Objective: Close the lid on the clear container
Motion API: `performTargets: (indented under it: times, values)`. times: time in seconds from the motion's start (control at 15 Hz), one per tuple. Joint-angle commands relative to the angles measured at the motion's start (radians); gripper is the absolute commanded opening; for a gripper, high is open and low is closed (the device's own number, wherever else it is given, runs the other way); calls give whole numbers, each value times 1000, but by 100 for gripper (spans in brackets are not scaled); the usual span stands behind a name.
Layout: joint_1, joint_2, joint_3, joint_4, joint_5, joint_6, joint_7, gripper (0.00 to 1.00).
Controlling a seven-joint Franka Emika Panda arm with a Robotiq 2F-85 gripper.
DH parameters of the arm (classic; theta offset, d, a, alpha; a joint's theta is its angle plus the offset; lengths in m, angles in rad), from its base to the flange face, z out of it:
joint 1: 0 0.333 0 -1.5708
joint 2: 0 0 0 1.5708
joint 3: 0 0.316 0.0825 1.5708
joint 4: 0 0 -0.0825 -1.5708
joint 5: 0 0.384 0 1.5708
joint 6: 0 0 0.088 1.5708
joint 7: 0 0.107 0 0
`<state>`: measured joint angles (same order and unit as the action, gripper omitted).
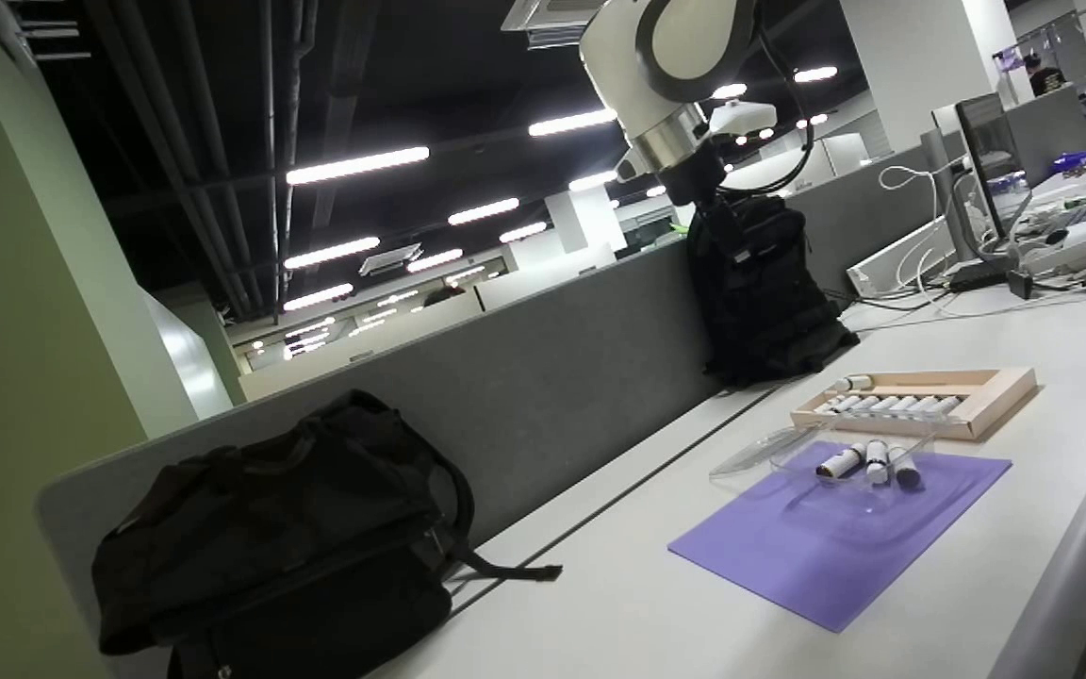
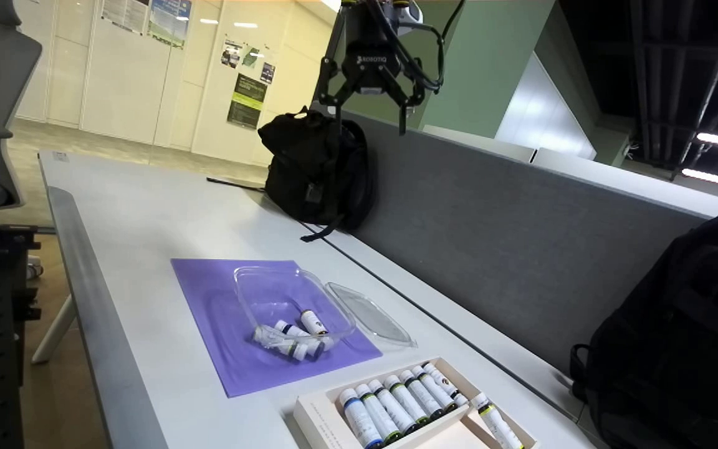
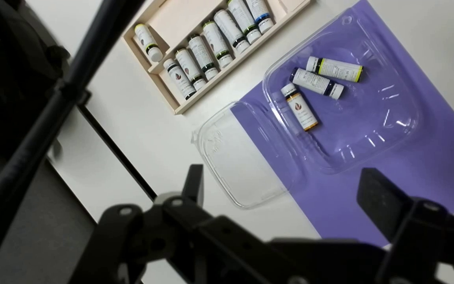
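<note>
The clear container (image 3: pixel 373 130) stands open on the purple mat (image 3: pixel 440 157) in the wrist view, with three small bottles inside; it also shows in both exterior views (image 1: pixel 793 464) (image 2: pixel 272 293). Its see-through lid (image 3: pixel 246 157) is folded back beside it, joined or touching along one edge, partly over the mat and partly over the white table. The lid also shows in both exterior views (image 1: pixel 762 451) (image 2: pixel 371 315). My gripper (image 3: pixel 284 181) is open and empty. In both exterior views the gripper (image 2: pixel 370 120) (image 1: pixel 736 247) hangs high above the table, apart from lid and container.
A beige wooden tray (image 2: pixel 328 424) with several bottles stands next to the container. A grey partition (image 1: pixel 581 368) runs along the table's back. Black backpacks (image 1: pixel 279 528) (image 1: pixel 760 302) lean against it. A monitor and cables (image 1: pixel 995 170) stand farther along the table.
</note>
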<state>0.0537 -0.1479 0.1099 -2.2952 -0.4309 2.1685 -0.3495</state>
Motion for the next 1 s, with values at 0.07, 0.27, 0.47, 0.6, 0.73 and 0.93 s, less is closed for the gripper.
performTargets:
  times: [0.07, 0.27, 0.47, 0.6, 0.73, 0.93]
  values:
    - [12, 0, -11, 2, -1, -3, 1, 100]
    - [3, 41, -21, 40, -28, 34, -21, 100]
    - [-7, 153, -41, 134, -42, 77, -93, 100]
    - [-12, 252, -51, 218, -68, 101, -143, 100]
    - [-12, 366, -53, 318, -88, 106, -204, 100]
    - [8, 541, -44, 482, -105, 67, -266, 72]
